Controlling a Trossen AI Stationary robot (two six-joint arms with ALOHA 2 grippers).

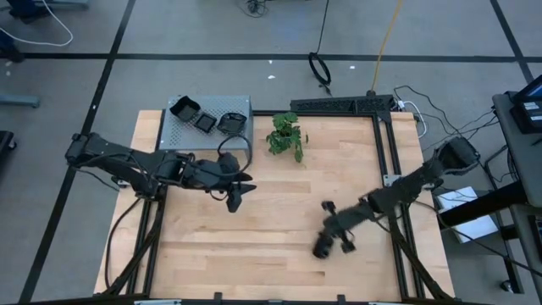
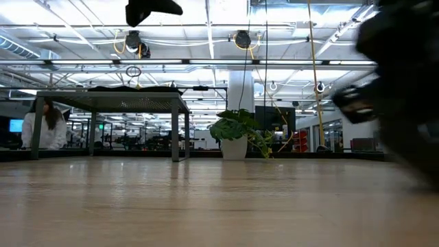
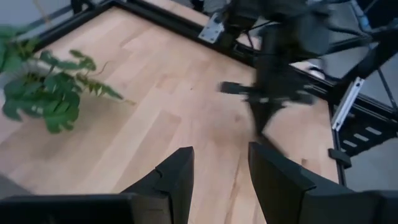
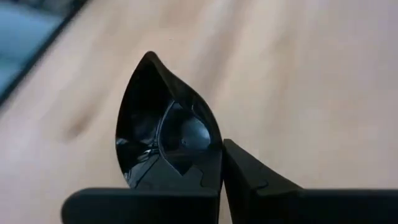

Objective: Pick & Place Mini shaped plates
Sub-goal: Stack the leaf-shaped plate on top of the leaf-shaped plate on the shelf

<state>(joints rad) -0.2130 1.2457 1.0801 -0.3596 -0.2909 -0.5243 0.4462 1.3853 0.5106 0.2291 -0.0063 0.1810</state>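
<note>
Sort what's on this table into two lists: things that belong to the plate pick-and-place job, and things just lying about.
Belongs to the job:
- leaf-shaped black mini plate, clamped in the right gripper
- three black mini plates on the grey perforated box
- left gripper, open and empty over the table

Just lying about:
- small green plant
- cables on the floor beyond the table

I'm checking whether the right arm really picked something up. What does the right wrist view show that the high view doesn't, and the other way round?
Only the right wrist view clearly shows a glossy black leaf-shaped mini plate pinched at its edge in the right gripper, jaws shut on it, above bare wood.

Only the high view shows the wider layout: three more mini plates on the grey perforated box, the green plant, and the left gripper near the table's middle.

Both show the right gripper and the wooden table.
</note>
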